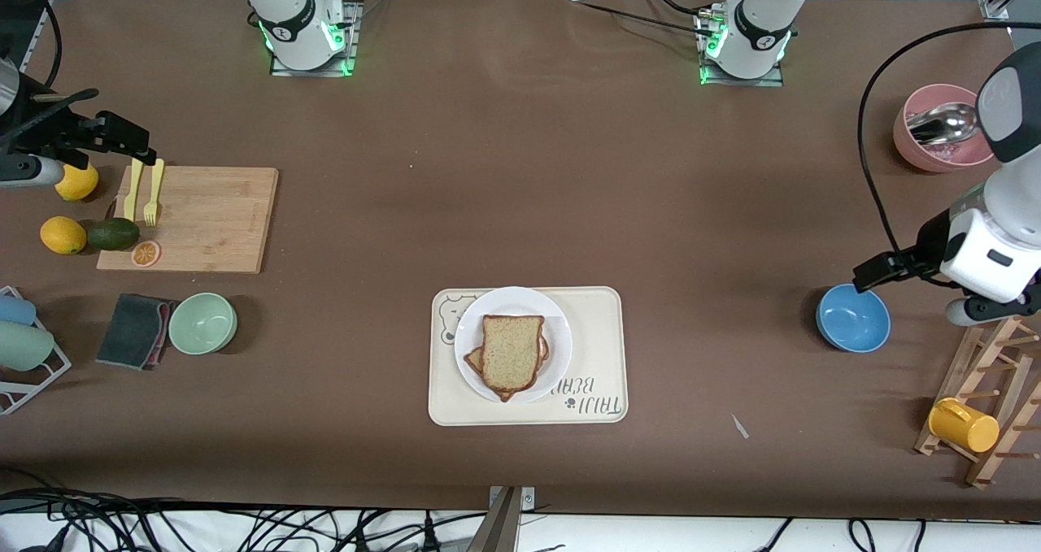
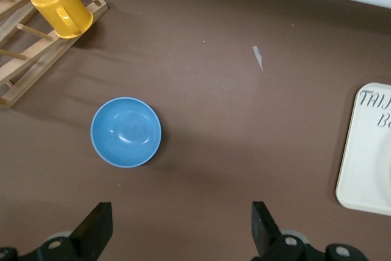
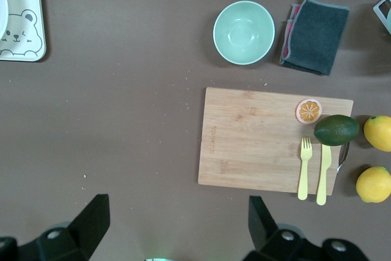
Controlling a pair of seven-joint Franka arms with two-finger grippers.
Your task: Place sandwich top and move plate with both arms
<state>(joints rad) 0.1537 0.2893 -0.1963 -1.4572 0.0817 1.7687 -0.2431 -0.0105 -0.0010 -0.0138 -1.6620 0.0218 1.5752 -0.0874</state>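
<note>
Lower bread slice (image 1: pixel 473 362) mostly covered by sandwich top (image 1: pixel 511 351); its topping not discernible. Tray (image 2: pixel 366 151) cut by left wrist view's edge, lettering partial. Pink bowl (image 1: pixel 935 141) partly hidden behind left arm

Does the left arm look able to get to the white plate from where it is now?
Probably yes. The left gripper hangs open over the blue bowl at its end of the table. Only bare table lies between there and the plate, which sits on the tray with its rim exposed.

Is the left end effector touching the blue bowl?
Apart. In the left wrist view the left end effector hangs open above the table, with bare tabletop showing between its fingers and the blue bowl.
</note>
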